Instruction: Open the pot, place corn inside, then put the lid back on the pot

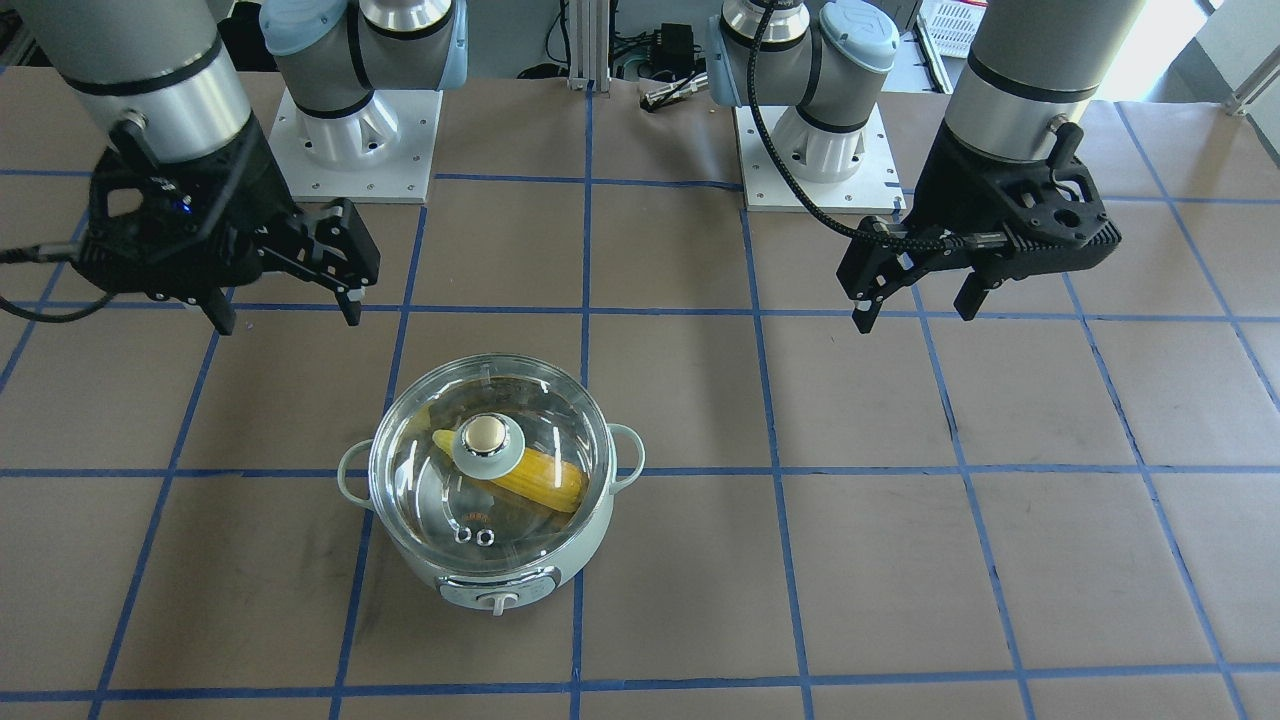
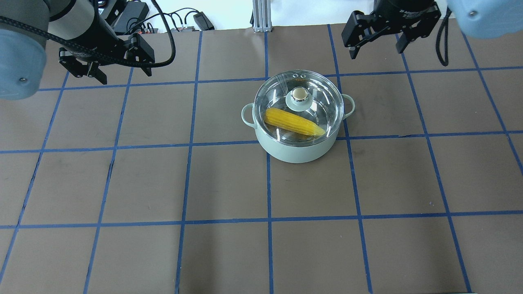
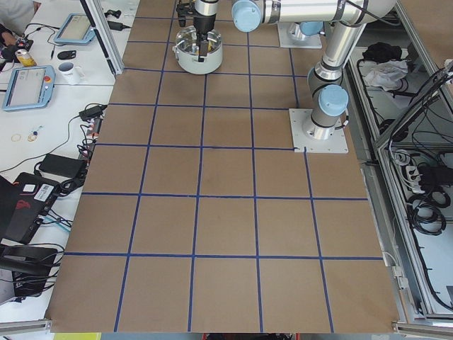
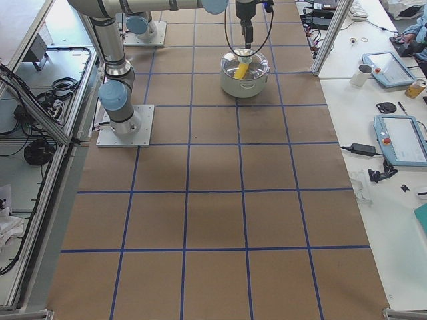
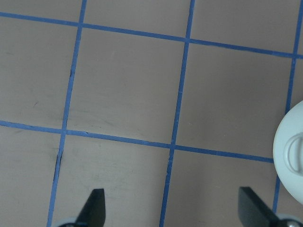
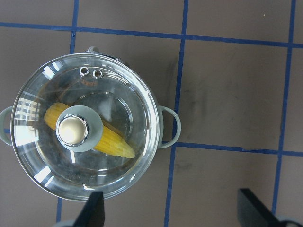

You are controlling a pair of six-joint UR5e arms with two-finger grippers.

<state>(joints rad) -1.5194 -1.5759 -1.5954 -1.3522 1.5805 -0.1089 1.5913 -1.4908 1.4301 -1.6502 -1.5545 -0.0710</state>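
The pale mint-green pot (image 1: 500, 585) stands on the brown table, nearer my right arm. The clear glass lid (image 1: 487, 443) sits closed on it. The yellow corn (image 1: 545, 482) lies inside, seen through the glass, slanted across the pot. In the overhead view the pot (image 2: 300, 152), the lid (image 2: 299, 96) and the corn (image 2: 292, 121) show the same. My right gripper (image 1: 288, 320) is open and empty, raised short of the pot; its wrist view looks down on the lid (image 6: 72, 131). My left gripper (image 1: 915, 315) is open and empty, far off to the side.
The table (image 2: 163, 183) is brown paper with a blue tape grid. The two arm base plates (image 1: 355, 145) (image 1: 815, 160) stand at the robot's side. Cables and a power box (image 2: 135, 10) lie beyond the far edge. The pot's side (image 5: 291, 151) shows at the left wrist view's right edge.
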